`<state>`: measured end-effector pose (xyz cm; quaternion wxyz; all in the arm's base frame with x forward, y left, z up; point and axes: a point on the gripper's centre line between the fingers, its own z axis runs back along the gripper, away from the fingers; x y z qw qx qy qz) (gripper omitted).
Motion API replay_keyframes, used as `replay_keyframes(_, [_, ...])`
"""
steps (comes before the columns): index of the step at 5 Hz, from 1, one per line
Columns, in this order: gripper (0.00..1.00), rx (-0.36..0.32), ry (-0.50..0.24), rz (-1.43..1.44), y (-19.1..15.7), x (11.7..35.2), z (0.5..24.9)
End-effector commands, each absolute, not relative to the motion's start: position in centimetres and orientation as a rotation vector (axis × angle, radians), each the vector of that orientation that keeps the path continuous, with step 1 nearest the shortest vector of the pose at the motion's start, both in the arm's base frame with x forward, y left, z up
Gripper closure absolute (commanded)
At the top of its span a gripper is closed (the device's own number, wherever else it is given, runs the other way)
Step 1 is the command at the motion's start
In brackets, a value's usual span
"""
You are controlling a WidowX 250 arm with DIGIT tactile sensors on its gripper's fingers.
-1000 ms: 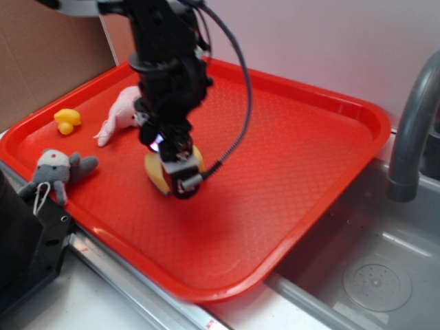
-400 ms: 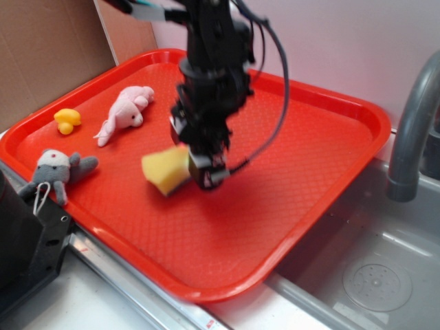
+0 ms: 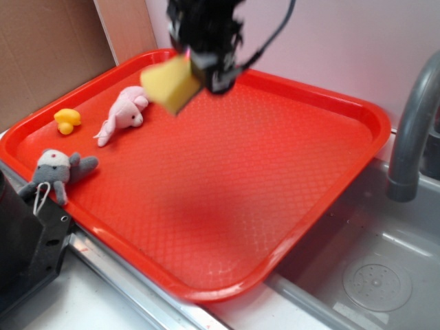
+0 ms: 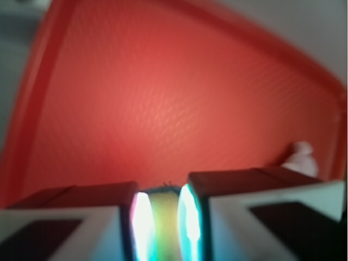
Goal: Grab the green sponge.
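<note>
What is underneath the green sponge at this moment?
Nothing touches it below: the green sponge hangs in the gripper above the red tray, over bare tray surface. The end clamped between the fingers is hidden.

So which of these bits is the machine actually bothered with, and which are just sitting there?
Part of the job:
- green sponge, clamped in the gripper and held up off the tray

Just lying about:
- yellow rubber duck
- pink plush toy
- grey plush toy
- red tray they lie on
- sink and its faucet
</note>
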<state>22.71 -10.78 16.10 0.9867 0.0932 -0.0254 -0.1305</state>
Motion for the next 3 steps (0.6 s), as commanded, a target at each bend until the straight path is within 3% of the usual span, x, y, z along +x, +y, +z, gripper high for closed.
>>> replay_keyframes(1, [1.00, 0.110, -0.042, 0.224, -4.9, 23.2, 22.9])
replay_keyframes(2, [1.00, 0.100, -0.004, 0.445, -3.0, 21.0, 22.7])
replay_keyframes(3, [1.00, 0.105, 0.018, 0.458, -3.4, 19.8, 22.3])
